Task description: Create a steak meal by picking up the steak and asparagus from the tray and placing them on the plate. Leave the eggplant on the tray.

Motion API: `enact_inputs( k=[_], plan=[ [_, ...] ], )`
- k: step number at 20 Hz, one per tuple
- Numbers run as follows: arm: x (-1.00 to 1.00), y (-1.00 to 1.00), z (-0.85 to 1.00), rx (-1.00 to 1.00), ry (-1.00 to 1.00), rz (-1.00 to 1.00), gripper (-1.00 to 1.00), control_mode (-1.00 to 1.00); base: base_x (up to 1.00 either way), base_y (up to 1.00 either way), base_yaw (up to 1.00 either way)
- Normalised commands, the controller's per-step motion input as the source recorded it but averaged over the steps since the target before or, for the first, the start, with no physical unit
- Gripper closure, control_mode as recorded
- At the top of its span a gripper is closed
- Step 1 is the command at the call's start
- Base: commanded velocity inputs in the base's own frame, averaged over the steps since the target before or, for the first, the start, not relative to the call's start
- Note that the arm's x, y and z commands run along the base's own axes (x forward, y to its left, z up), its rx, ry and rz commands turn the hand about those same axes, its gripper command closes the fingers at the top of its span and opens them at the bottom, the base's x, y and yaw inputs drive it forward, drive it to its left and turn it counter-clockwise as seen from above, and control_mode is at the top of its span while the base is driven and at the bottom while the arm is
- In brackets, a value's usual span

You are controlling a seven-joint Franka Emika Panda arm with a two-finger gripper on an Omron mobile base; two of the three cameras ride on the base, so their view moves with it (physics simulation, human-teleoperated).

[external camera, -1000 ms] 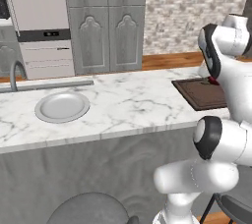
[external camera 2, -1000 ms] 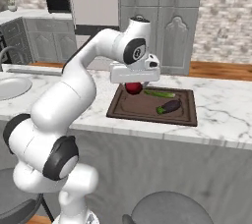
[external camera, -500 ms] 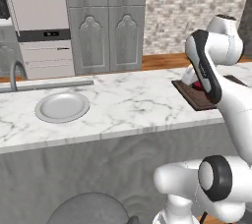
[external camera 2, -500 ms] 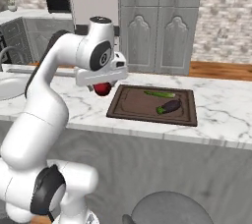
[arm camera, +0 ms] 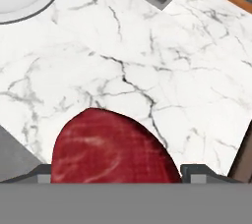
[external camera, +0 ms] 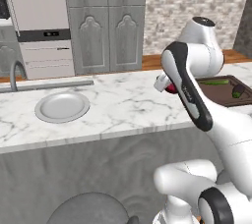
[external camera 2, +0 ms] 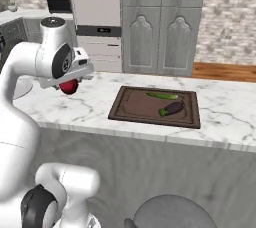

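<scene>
Steak (arm camera: 113, 149) gripped in hand (arm camera: 115, 171), now carried off tray (external camera 2: 131, 113) over counter (arm camera: 147, 61); nearer plate (external camera: 62, 106)

White marble table (external camera: 123, 102) with grey veining, seen from both sides. Directly on it: the round grey plate (external camera: 62, 106) near the sink (external camera: 47, 86), and, well apart toward the other end, the dark brown tray (external camera 2: 155, 107) with a raised rim. The tray carries the asparagus (external camera 2: 161, 95) and, just beside it, the eggplant (external camera 2: 171, 108).

Home kitchen: marble counter (external camera: 123, 105), sink (external camera: 44, 86), grey cabinets (external camera 2: 162, 22).
</scene>
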Motion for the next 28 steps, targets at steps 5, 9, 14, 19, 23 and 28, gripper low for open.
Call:
enact_inputs(
  k=[5,9,14,19,23,28],
  plan=[
    [-0.06,1.00,0.25,0.00,0.00,0.06,1.00,-1.00,0.00,0.00,0.00],
    [0.00,1.00,0.07,0.00,0.00,0.06,1.00,-1.00,0.00,0.00,0.00],
    [0.00,0.98,0.00,0.00,0.00,0.06,1.00,-1.00,0.00,0.00,0.00],
    [0.12,0.87,-0.13,-0.03,0.05,0.07,1.00,-1.00,0.00,0.00,0.00],
    [0.26,0.76,-0.21,-0.04,0.09,0.05,1.00,-1.00,0.00,0.00,0.00],
    [0.28,0.54,-0.31,-0.03,0.05,0.05,1.00,-1.00,0.00,0.00,0.00]
  ],
)
